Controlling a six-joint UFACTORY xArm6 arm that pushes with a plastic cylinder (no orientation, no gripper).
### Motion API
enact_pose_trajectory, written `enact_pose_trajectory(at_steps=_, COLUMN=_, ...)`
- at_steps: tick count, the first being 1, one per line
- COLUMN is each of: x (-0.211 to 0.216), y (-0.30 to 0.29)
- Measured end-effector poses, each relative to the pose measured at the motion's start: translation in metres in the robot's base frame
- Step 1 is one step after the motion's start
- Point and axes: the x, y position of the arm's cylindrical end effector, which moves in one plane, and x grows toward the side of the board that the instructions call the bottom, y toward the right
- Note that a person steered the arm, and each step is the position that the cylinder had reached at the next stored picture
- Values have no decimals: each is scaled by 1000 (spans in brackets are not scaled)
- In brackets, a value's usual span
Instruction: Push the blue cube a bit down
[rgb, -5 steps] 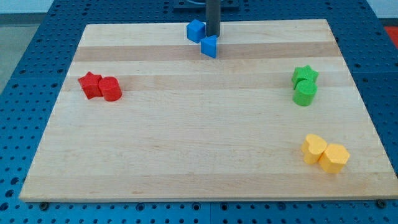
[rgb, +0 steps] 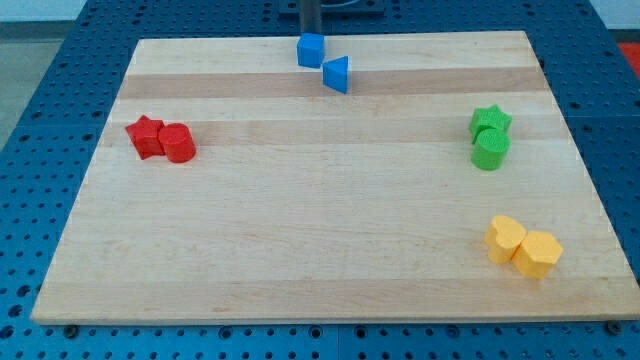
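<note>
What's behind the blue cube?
Directly behind the blue cube, toward the view's top, stands my rod; the cube hides its tip. The blue triangular block sits at its lower right.

Lit brightly and evenly from overhead, with only thin, soft shadows hugging the blocks toward 6 o'clock. Showed a faint pale sheen across the wooden board (rgb: 330, 230) toward 12 o'clock, without harsh glare. Stayed sharp enough overall, though low in resolution, with block edges slightly soft and the dark rod (rgb: 309, 16) at 12 o'clock a little smeared; no clear bending at the edges.
</note>
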Motion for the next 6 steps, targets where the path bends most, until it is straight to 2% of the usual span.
enact_pose_trajectory(at_steps=4, x=52, y=0)
enact_pose_trajectory(at_steps=6, x=61, y=13)
